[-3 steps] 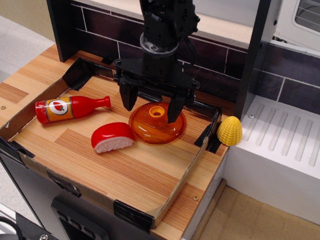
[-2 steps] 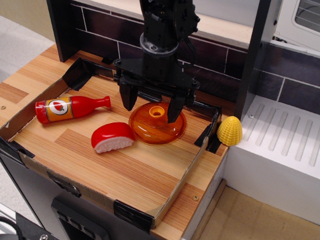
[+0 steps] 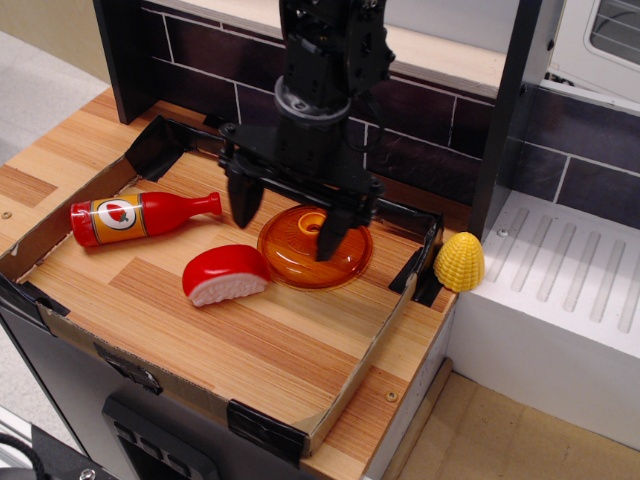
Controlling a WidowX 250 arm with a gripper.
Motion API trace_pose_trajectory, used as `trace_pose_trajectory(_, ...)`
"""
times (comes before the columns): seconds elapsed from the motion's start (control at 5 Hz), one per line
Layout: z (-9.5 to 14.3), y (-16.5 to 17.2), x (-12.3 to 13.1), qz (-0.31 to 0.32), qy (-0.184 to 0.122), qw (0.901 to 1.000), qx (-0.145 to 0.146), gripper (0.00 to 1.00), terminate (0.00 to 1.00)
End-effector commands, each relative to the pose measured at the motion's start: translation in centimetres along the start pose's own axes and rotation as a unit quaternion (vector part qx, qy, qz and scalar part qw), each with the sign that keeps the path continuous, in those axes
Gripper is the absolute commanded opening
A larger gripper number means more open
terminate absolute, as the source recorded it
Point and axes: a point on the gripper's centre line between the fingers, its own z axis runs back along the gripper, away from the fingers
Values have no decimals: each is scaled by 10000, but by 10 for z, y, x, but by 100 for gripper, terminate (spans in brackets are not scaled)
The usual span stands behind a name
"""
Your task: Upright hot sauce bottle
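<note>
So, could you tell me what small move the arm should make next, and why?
Probably shift left toward the hot sauce bottle. It lies on its side at the tray's left, neck pointing right, while the open gripper hangs empty above the orange lid, off the bottle.

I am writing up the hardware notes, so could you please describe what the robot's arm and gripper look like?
The arm is all black, with a silver-grey ring at the wrist and thin black cables alongside. The gripper is matte black: a wide crossbar carrying two tapered fingers. No markings are visible.
</note>
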Motion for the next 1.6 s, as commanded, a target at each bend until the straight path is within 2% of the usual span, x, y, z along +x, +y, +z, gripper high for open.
trace_pose_trajectory(0.0, 32, 46, 20, -1736, -21, 9833, 546, 100, 0)
trace_pose_trajectory(0.2, 22, 58, 28, -2678, -340, 9601, 731, 100, 0)
trace_pose_trajectory(0.4, 4, 66, 45, -3410, -280, 9365, 772, 100, 0)
trace_pose_trajectory(0.6, -11, 67, 51, -3783, 223, 9203, 967, 100, 0)
trace_pose_trajectory(1.0, -36, 64, 49, -4284, 610, 8964, 962, 100, 0)
trace_pose_trajectory(1.4, -54, 59, 46, -4496, 508, 8855, 1059, 100, 0)
